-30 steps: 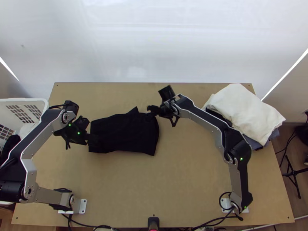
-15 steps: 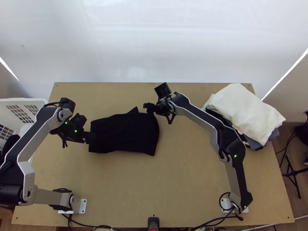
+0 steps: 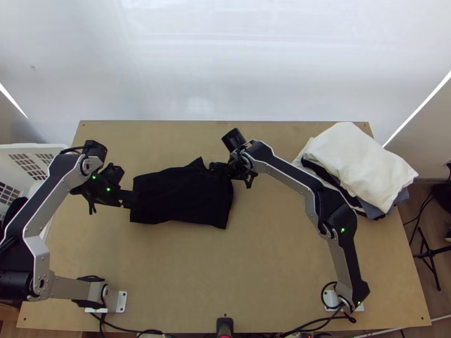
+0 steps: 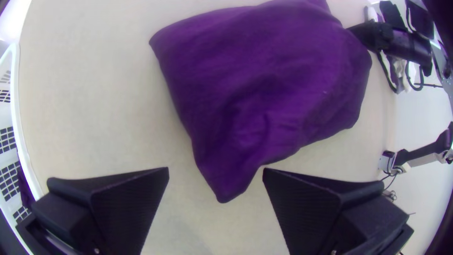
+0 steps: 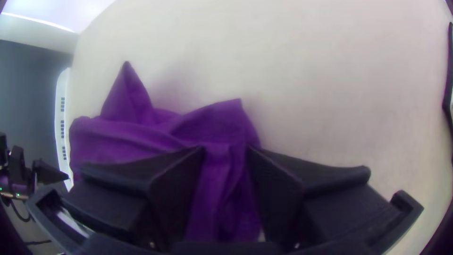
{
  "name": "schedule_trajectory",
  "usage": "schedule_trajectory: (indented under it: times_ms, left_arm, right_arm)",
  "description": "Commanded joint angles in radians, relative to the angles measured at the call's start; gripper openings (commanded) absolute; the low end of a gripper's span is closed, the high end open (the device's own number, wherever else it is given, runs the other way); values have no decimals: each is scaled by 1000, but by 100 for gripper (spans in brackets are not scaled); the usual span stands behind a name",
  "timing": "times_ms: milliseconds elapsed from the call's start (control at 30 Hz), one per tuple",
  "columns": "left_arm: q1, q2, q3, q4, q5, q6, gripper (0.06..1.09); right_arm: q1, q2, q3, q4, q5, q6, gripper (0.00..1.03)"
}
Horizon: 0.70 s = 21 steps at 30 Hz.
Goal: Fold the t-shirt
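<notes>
The t-shirt point(image 3: 180, 194) lies left of the table's middle as a compact, folded-looking bundle, black in the top view and purple in the wrist views. A small point sticks up on its far edge. My left gripper point(image 3: 131, 198) is at its left end; in the left wrist view my left gripper point(image 4: 215, 174) stands open, with a corner of the t-shirt point(image 4: 269, 75) showing between its fingers. At the far right corner is my right gripper point(image 3: 219, 169). In the right wrist view, wrinkled t-shirt cloth point(image 5: 127, 137) runs between the separated fingers of my right gripper point(image 5: 226, 150).
A stack of cloths, white on top point(image 3: 361, 163), lies at the table's right side. The white basket point(image 3: 56, 147) with dark cloth inside stands at the left edge. Bare tabletop point(image 3: 225, 270) stretches in front of the t-shirt.
My left gripper has drawn a little to the left. My right gripper shifted left, then came nearer to the t-shirt's far right corner. The t-shirt has stayed almost unchanged.
</notes>
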Motion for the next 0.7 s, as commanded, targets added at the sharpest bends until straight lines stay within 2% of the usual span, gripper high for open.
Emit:
schedule_trajectory:
  times_ms: [0, 400, 667]
  left_arm:
    - [20, -12, 13, -17, -8, 16, 102]
    - [72, -22, 10, -24, -8, 42, 102]
    - [103, -23, 16, -28, -8, 53, 103]
  right_arm:
    - [17, -15, -5, 46, 59, 0, 3]
    - [51, -72, 150, 69, 67, -1, 3]
    - [76, 2, 298, 69, 82, -6, 3]
